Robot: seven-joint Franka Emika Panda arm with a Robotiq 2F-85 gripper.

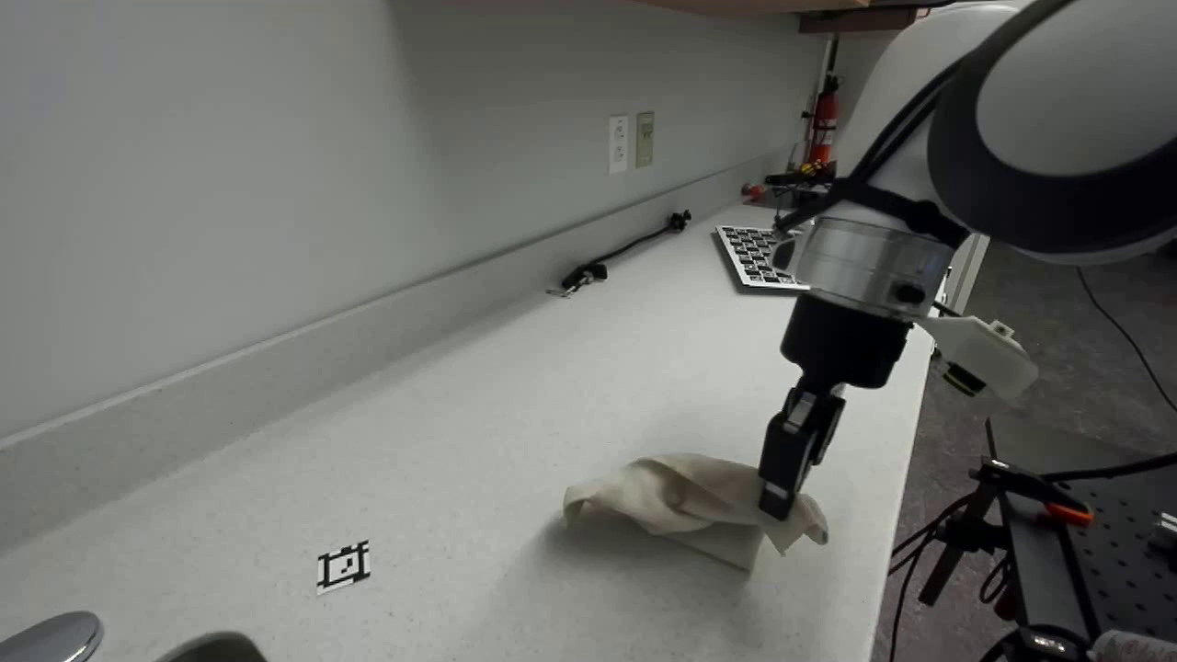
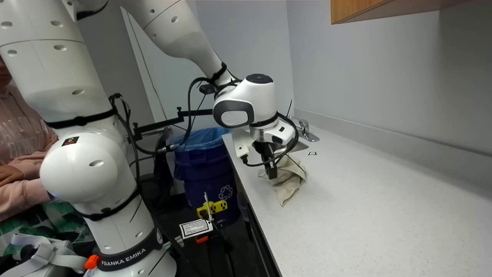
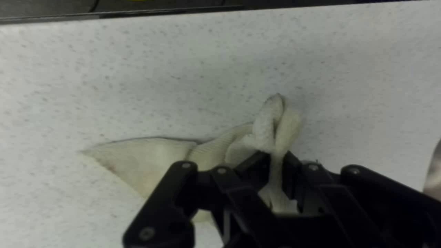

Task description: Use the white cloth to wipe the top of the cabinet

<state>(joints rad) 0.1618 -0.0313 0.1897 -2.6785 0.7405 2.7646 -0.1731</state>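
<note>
The cream-white cloth (image 1: pixel 667 496) lies crumpled and partly raised on the light speckled countertop (image 1: pixel 441 441), near its front edge. It also shows in an exterior view (image 2: pixel 290 179) and in the wrist view (image 3: pixel 148 156), where a folded end sticks out past the fingertips. My gripper (image 1: pixel 782 501) points down at the edge-side end of the cloth and is shut on a bunched fold of it. In the wrist view the gripper (image 3: pixel 277 162) pinches this fold between both fingers. The gripper also shows in an exterior view (image 2: pixel 271 175). The cloth's underside is hidden.
A small printed marker (image 1: pixel 343 566) lies on the countertop. A sink (image 2: pixel 299 147) with a faucet (image 2: pixel 305 132) is at one end. A checkered board (image 1: pixel 756 257) and a black cable (image 1: pixel 634 244) lie farther along. A blue bin (image 2: pixel 203 165) stands beside the counter. A wall runs behind.
</note>
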